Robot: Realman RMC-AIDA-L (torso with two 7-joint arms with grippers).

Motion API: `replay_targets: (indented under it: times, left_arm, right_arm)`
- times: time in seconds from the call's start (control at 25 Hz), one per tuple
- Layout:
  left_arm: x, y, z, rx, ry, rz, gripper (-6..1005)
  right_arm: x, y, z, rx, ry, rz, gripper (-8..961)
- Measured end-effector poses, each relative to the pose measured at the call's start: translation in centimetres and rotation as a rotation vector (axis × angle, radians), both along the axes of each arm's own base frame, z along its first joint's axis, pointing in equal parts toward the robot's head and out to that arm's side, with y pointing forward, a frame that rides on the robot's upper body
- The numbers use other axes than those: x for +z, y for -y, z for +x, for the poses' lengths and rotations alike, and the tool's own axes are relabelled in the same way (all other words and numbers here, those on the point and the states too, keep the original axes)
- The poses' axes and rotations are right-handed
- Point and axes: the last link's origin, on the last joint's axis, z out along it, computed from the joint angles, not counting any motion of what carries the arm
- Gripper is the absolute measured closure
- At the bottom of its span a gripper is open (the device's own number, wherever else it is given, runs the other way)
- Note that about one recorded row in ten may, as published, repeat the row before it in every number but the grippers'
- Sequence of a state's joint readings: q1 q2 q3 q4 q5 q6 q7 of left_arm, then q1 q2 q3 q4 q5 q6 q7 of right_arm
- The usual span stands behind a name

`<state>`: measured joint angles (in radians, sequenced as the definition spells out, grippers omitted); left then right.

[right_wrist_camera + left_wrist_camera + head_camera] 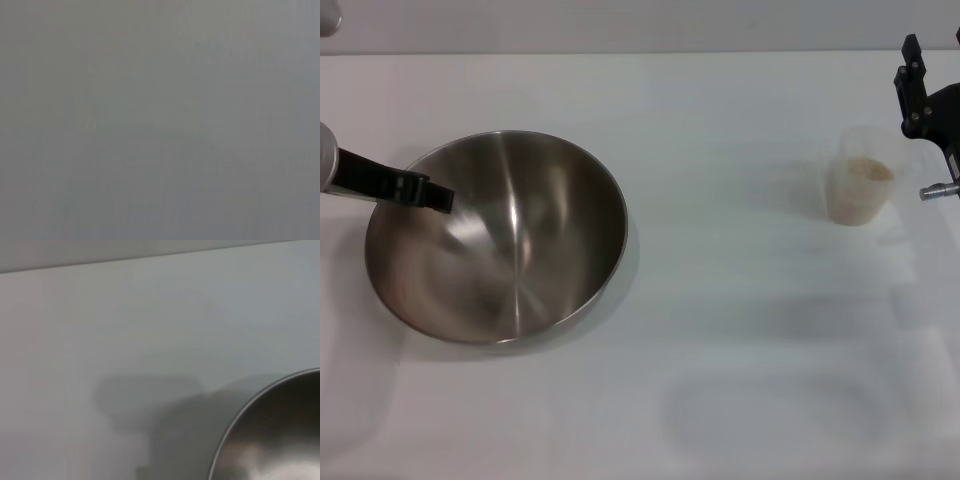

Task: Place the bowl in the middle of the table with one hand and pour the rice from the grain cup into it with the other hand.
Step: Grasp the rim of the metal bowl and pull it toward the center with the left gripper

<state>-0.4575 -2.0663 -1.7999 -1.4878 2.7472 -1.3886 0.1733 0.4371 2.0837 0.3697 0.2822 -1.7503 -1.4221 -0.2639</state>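
bowl position: bowl sits on the left half of the worktop, not yet at the middle; a shift toward the robot's right is judged to be needed.
left pincer: left pincer reaches in from the left edge, black finger lying over the bowl's far-left rim. Contact with the rim looks likely; whether the rim is actually clamped cannot be told, the second finger is hidden.
key relation: bowl lies directly to the right of the left pincer, so the push/drag axis runs left-to-right across the worktop. Left arm is clearly the nearer one for the bowl.
grain cup: grain cup stands upright at the far right, well apart from the bowl, rice seen inside.
right pincer: right pincer hangs just beside the cup, on its right and a little behind. Nothing is held; finger opening cannot be judged from these views.
nearer arm for cup: right.
materials: bowl is brushed steel, round, wide, shiny inside, probably slides easily. Cup is frosted clear plastic, light, small. Worktop is plain white, flat.
wrist views: bowl rim is caught in the left wrist view; right wrist view shows only blank surface.
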Motion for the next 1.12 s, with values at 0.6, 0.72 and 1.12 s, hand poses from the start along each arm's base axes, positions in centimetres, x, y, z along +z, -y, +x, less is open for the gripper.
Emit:
replay_targets:
  times: [0.6,0.72,1.12]
  left_arm:
    - [-0.5,-0.5,0.4,0.007,0.007,-0.004,345]
    - [-0.6,-0.6,0.8,-0.026,-0.009,-0.008,464]
    - [-2.3,-0.9,1.9,-0.085,-0.075,-0.110,804]
  right_arm:
    - [0.2,-0.3,-0.1,0.009,0.010,0.006,452]
    - [0.2,-0.3,-0.2,0.015,0.015,0.002,452]
    - [0.2,-0.1,-0.3,0.029,0.021,0.004,452]
